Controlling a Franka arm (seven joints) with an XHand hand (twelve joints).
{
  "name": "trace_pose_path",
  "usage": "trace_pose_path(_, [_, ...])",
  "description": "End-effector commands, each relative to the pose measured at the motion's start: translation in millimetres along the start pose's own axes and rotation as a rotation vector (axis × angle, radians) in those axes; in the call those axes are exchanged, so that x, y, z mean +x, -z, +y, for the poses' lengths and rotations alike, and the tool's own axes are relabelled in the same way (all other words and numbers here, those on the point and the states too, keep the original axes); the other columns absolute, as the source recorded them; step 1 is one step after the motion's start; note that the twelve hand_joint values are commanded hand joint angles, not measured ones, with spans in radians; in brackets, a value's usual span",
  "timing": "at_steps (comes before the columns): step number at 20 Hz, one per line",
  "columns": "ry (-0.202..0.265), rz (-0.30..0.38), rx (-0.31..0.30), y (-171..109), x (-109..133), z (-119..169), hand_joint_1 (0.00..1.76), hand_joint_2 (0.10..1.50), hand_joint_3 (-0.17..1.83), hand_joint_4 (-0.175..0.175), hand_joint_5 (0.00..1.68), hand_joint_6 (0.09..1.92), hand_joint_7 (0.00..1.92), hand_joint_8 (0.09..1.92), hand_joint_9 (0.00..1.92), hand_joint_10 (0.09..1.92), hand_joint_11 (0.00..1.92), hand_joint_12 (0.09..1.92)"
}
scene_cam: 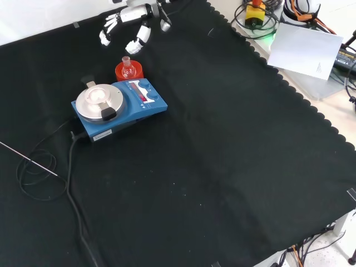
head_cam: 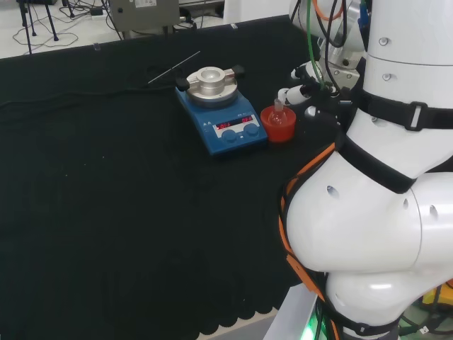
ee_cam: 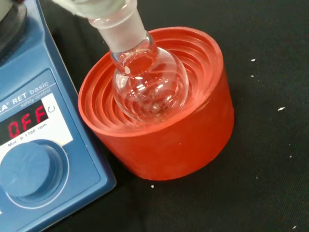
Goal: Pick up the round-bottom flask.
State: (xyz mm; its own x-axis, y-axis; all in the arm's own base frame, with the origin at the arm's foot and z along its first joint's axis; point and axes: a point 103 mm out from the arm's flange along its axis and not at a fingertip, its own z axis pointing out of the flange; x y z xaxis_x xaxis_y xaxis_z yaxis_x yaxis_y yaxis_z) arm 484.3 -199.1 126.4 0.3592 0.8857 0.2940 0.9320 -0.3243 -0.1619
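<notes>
Approach step — flask (ee_cam: 149, 82) sits untouched in the red stand (ee_cam: 159, 140), beside the blue stirrer (scene_cam: 119, 105), upper left of the front view. Hand (scene_cam: 130, 25) hovers above it near the frame's top, fingers spread wide, holding nothing. Next: lower over the neck, close round it — 1 lift straight up.

Clear flask (ee_cam: 149, 82) in red ribbed stand (ee_cam: 164, 130), blue stirrer (scene_cam: 119, 105).

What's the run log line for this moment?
phase: approach | robot hand: open, above flask, not touching | flask: upright in red stand | stand: beside stirrer
</notes>
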Motion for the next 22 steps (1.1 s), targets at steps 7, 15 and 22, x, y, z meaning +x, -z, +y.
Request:
trace_pose_path(7, [0.048, 0.045, 0.006, -21, -2, 3, 0.85, 0.64, 0.63, -0.034, 0.57, 0.09, 0.23, 0.62, 0.40, 0.70, 0.00, 1.39])
trace_pose_path(15, [0.063, 0.048, 0.016, -28, -1, 3, 0.87, 0.60, 0.67, -0.034, 0.58, 0.09, 0.24, 0.62, 0.41, 0.69, 0.00, 1.40])
trace_pose_path(22, [0.074, 0.033, 0.007, -34, 1, 4, 0.87, 0.59, 0.68, -0.039, 0.66, 0.09, 0.25, 0.62, 0.41, 0.69, 0.00, 1.40])
